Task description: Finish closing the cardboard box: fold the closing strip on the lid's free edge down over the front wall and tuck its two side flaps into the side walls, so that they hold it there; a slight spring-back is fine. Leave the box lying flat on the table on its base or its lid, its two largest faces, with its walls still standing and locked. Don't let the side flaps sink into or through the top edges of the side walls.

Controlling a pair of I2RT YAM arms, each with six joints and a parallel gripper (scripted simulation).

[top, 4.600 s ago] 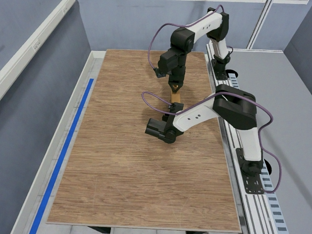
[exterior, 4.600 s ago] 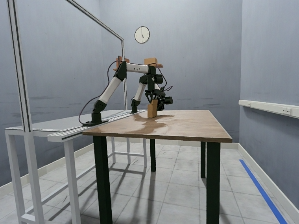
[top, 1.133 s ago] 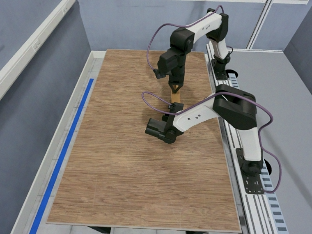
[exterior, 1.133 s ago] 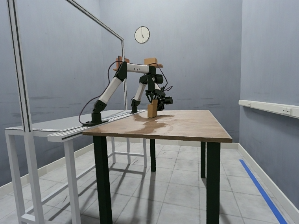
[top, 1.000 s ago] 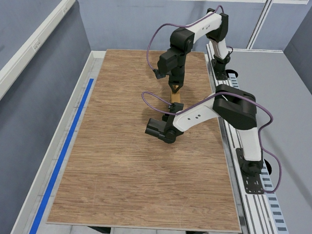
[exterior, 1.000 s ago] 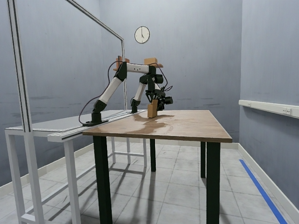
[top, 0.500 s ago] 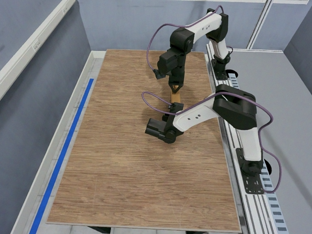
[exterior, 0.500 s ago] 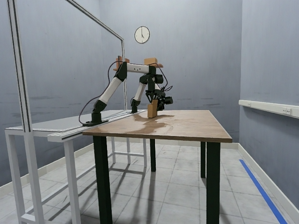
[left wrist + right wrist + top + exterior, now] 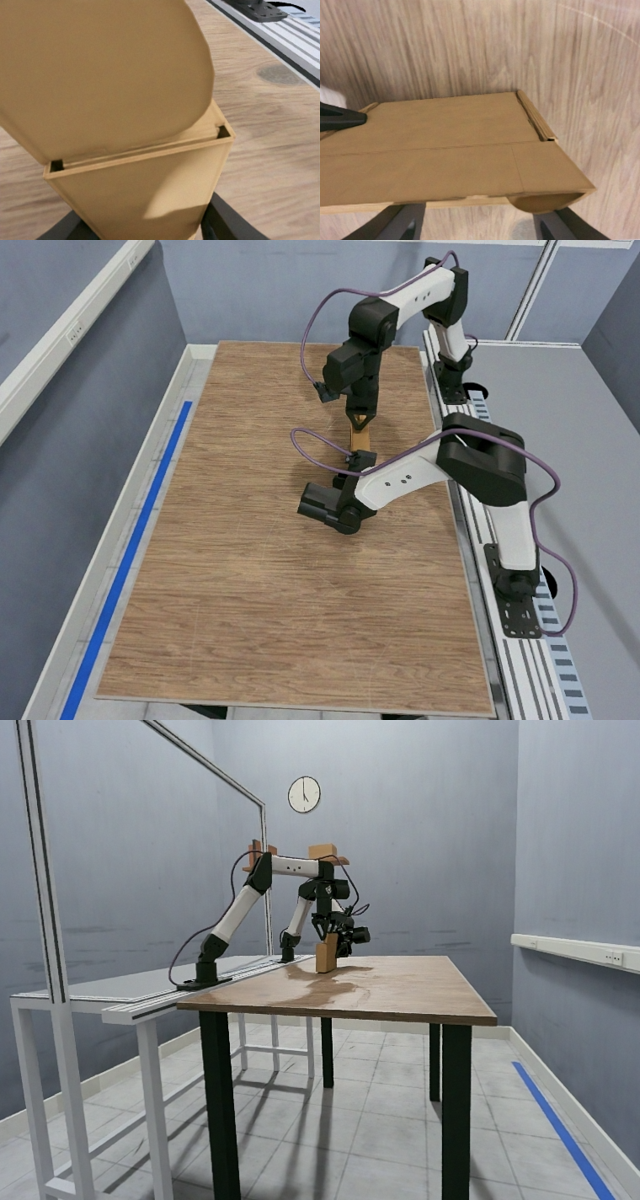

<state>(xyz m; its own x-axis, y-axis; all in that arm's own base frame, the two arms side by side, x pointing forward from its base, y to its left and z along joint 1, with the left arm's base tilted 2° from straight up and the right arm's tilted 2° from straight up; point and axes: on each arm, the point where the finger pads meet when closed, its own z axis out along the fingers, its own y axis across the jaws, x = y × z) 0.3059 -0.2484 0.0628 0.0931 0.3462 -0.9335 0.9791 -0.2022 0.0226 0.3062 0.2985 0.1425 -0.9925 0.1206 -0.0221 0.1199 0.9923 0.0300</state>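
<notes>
Cardboard box [image 9: 360,441] [image 9: 324,958] [image 9: 141,186] [image 9: 447,122] on edge, side flaps [image 9: 114,76] [image 9: 546,203] untucked

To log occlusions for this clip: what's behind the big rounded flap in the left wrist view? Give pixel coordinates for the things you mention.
Below the rounded flap's [image 9: 106,76] curved edge, a narrow strip of bare cardboard shows, with dark slots at both ends. The flap covers the rest, so the box's [image 9: 360,442] [image 9: 322,958] [image 9: 140,182] [image 9: 447,122] contents can't be told.

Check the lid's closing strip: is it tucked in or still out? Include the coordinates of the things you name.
Out. In the left wrist view, a rounded side flap [image 9: 114,72] stands outside the slot along the side wall [image 9: 140,186].
</notes>
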